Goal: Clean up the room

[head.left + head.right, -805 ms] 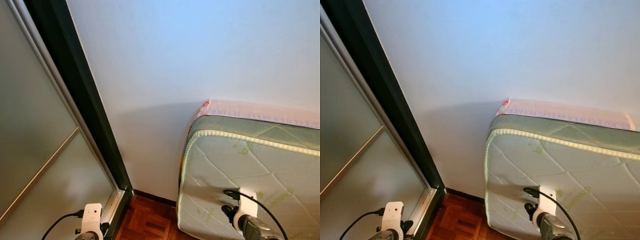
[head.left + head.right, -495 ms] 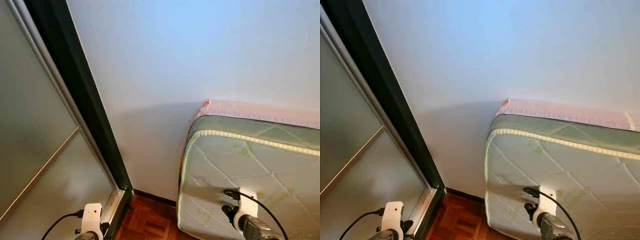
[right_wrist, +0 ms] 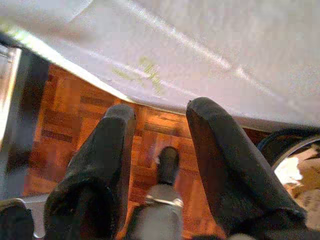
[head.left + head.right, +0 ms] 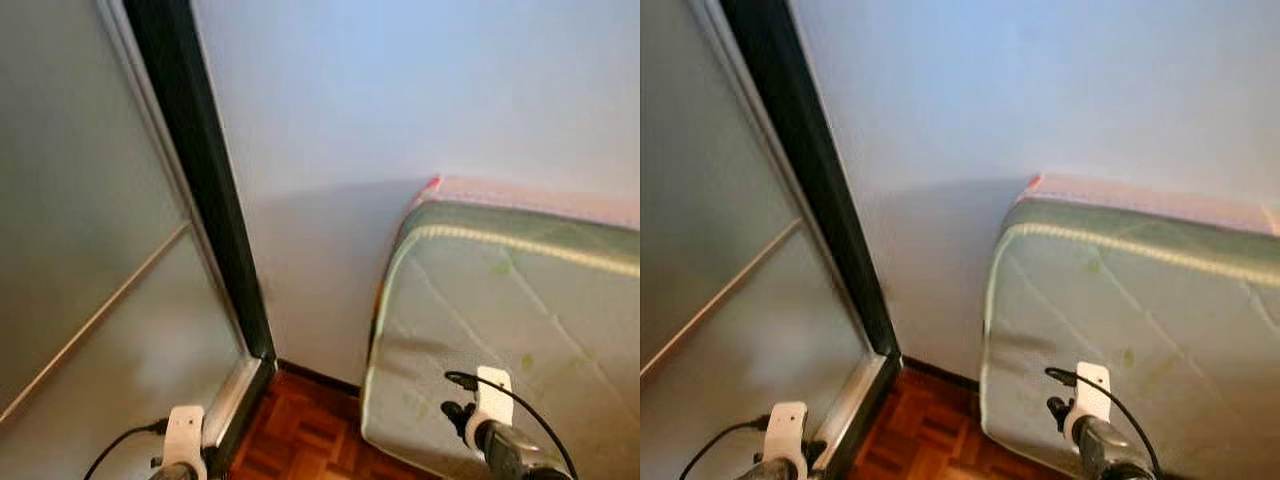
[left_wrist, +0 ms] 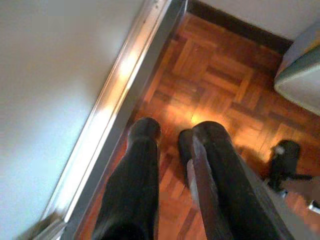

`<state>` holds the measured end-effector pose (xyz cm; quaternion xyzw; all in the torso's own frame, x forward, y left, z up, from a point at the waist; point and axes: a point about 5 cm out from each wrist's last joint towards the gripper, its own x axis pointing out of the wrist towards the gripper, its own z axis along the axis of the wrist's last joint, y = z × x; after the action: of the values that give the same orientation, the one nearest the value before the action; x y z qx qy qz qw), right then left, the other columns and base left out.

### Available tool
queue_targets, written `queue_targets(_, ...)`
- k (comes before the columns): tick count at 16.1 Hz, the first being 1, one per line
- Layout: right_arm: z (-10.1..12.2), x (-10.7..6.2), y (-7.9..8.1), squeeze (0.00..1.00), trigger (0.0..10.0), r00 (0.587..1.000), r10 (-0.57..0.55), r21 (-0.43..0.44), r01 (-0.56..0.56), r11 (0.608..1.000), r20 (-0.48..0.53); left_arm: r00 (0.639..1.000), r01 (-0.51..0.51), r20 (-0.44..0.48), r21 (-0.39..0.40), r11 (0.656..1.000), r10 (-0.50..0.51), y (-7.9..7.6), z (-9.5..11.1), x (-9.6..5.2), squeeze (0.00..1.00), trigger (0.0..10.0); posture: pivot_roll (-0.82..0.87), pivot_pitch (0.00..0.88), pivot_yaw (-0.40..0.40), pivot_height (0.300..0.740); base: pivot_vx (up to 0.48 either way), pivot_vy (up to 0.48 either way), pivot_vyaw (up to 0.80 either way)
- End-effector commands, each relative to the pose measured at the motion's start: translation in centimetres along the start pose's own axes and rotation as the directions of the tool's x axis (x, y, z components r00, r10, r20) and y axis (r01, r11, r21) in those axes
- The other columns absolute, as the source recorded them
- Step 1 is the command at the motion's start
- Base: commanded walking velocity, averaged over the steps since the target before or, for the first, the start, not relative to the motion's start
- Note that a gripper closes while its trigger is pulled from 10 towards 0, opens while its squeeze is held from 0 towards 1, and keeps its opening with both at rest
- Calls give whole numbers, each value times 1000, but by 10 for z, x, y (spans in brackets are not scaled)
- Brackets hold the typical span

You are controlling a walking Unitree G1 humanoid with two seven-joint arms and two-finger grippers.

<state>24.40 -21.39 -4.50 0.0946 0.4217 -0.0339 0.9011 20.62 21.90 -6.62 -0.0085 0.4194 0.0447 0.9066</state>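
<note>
Parquet floor of reddish-brown wood runs along the foot of a pale wall, seen here in a corner of the room. To your left stands a frosted sliding door in a dark frame, its metal track meeting the floor. To your right a quilted mattress stands on its edge and leans toward the wall, probably stored there to free floor space.

Left gripper: hanging low beside the door track, fingers slightly apart, holding nothing. Right gripper: hanging low just in front of the mattress's lower edge, fingers apart, holding nothing. Both arms appear carried at rest, as suits walking or turning rather than reaching.

A round open container with crumpled white and brown things in it can be made out by the mattress; whatever else the clean-up concerns may lie elsewhere in the room. Judged from this, you are in a search or transit step. Your next move likely calls for turning away from the wall, keeping the right arm off the leaning mattress.
</note>
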Motion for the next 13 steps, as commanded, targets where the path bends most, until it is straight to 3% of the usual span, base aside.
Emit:
queue_targets(1,-1,0,-1,0,10000,1000,-4,-5,4,1000,-5,1000,-1,-13,-4,1000,1,1,-1,0,0,10000,16,0,21,740,-270,0,0)
queue_targets(10,0,0,-2,0,10000,1000,-19,7,19,1000,4,1000,-2,-13,-1,1000,2,1,0,0,0,10000,14,0,22,740,-30,0,0)
queue_targets(13,-1,0,-3,0,10000,1000,-21,1,21,1000,-4,1000,-1,-13,-4,1000,1,1,0,0,0,10000,16,0,20,740,0,0,-671)
